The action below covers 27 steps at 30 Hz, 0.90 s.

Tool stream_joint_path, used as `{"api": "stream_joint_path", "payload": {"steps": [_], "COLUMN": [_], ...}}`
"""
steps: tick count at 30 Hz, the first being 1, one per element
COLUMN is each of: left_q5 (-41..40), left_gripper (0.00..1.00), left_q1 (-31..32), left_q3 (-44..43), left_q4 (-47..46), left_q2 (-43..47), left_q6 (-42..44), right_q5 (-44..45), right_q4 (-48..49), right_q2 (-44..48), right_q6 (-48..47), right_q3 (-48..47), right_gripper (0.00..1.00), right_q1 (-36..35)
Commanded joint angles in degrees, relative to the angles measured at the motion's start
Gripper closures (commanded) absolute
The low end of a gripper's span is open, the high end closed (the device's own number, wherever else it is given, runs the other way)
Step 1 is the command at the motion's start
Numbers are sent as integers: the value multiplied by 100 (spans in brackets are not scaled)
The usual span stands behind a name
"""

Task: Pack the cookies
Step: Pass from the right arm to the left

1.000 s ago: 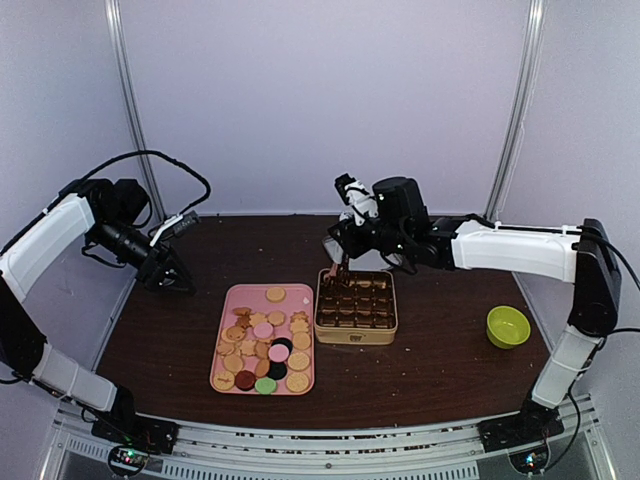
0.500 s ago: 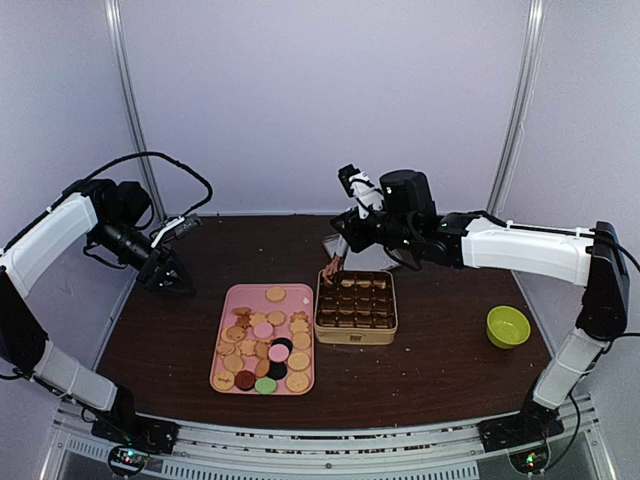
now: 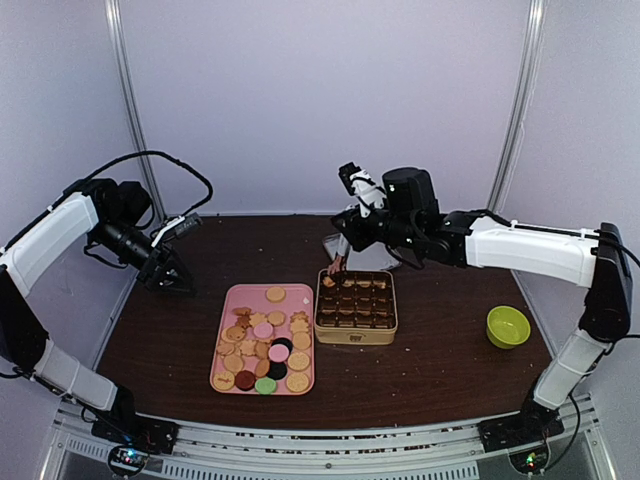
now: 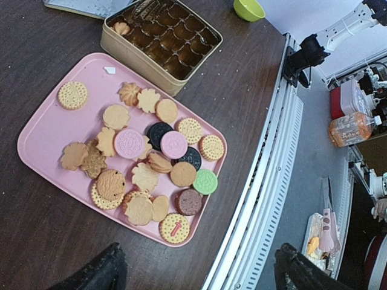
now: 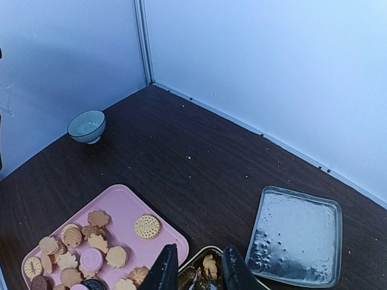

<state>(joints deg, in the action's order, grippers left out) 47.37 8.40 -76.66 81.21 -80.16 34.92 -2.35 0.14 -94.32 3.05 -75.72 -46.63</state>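
From above, the right gripper hangs over the gold tin's 11 o'clock corner, just after filling that cup. The left gripper sits at 10 o'clock from the pink tray, out of the way.

The left wrist view shows its jaws wide apart and holding nothing. Most cookies lie on the tray, and one cookie sits in the tin.

In the right wrist view, the jaws stand a little apart with nothing between them. The silver lid lies by the gold tin.

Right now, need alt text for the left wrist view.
A pink tray on a dark table holds a loose pile of cookies, mostly tan, a few pink or black, one green. Beyond it, a gold tin of brown paper cups has one cookie in a corner cup. The left gripper shows at the bottom edge, open and empty.
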Motion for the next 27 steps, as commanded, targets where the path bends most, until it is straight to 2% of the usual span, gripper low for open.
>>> {"api": "stream_joint_path", "payload": {"steps": [1, 7, 14, 19, 27], "left_q5": [129, 142, 16, -70, -108], "left_gripper": [13, 13, 12, 11, 11], "left_q1": [-15, -15, -21, -14, -17], "left_q3": [-162, -191, -188, -157, -105], "left_q4": [130, 155, 150, 141, 149], "left_q2": [-11, -50, -50, 13, 34], "left_q6": [127, 147, 140, 138, 156], "right_q5": [112, -2, 20, 95, 100], "right_q4": [124, 103, 150, 312, 794], "right_q2": [5, 318, 353, 34, -643], "right_q6": [-36, -23, 83, 235, 664], "right_q3": [-136, -105, -150, -307, -635], "right_gripper": [76, 77, 77, 77, 78], "right_q1": [-30, -202, -1051, -1727, -2117]}}
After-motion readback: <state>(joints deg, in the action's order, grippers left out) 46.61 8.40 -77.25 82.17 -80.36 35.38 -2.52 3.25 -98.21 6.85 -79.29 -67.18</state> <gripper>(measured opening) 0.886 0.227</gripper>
